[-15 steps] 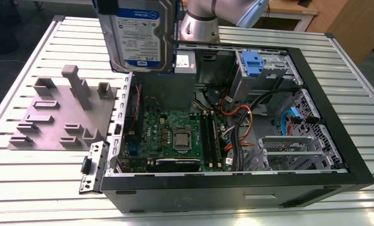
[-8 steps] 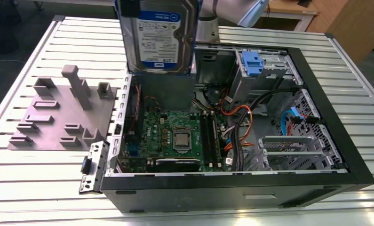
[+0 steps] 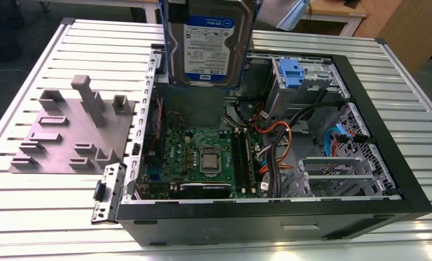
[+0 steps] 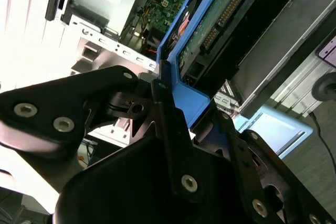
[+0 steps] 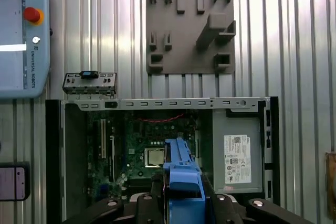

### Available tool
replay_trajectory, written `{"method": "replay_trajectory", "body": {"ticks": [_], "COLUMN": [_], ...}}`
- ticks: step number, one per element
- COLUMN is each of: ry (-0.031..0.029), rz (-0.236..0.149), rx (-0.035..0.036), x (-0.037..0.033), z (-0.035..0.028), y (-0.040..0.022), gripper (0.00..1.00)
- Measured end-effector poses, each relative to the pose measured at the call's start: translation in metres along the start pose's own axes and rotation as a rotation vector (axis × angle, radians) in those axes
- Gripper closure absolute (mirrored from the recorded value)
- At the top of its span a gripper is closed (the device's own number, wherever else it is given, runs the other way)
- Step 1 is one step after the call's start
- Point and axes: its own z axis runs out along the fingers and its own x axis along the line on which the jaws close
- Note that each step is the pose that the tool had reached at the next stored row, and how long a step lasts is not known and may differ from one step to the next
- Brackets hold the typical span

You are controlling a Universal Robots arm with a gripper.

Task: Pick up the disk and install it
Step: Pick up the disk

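- Disk (image 3: 205,43), silver-grey rectangular hard drive in blue carrier, clamped between jaws.
- Carrying step; open black computer case (image 3: 274,220) below jaws; seating needs bay alignment.

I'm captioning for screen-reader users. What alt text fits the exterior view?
A disk hangs upright, its white-and-blue label showing, over an open computer case lying on a slatted metal table. A grey fixture plate sits at the exterior view's left of the case.

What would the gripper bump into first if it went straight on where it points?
Probably the motherboard inside the open computer case, near its processor. The gripper holds the disk above it, but depth is unclear.
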Motion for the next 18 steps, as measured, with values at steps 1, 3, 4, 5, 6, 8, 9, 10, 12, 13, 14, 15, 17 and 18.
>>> {"method": "replay_trajectory", "body": {"ticks": [1,3,4,5,6,8,9,10,12,13,14,15,17,18], "ry": [0.0,0.0,0.0,0.0,0.0001,0.0001,0.0001,0.0002,0.0002,0.0002,0.0003,0.0003,0.0003,0.0002], "rz": [0.0,0.0,0.0,0.0,0.0,0.0,0.0,0.0,0.0,0.0,0.0,0.0,0.0,0.0], "rx": [0.0,0.0,0.0001,0.0001,0.0,0.0,0.0,0.0,0.0,0.0001,0.0,0.0001,0.0001,0.0001], "x": [0.0001,0.0003,0.0004,0.0005,0.0006,0.0008,0.0008,0.0008,0.001,0.001,0.0011,0.0011,0.0012,0.0012], "z": [0.0,0.0,0.0,0.0,0.0,0.0,0.0,0.0,0.0,0.0,0.0,0.0,0.0,0.0001], "y": [-0.0035,-0.0098,-0.0131,-0.0164,-0.0198,-0.0265,-0.0297,-0.0331,-0.0394,-0.0427,-0.0465,-0.05,-0.0565,-0.0581], "gripper": [0.64,0.64,0.64,0.64,0.64,0.64,0.64,0.64,0.64,0.64,0.64,0.64,0.64,0.64]}}
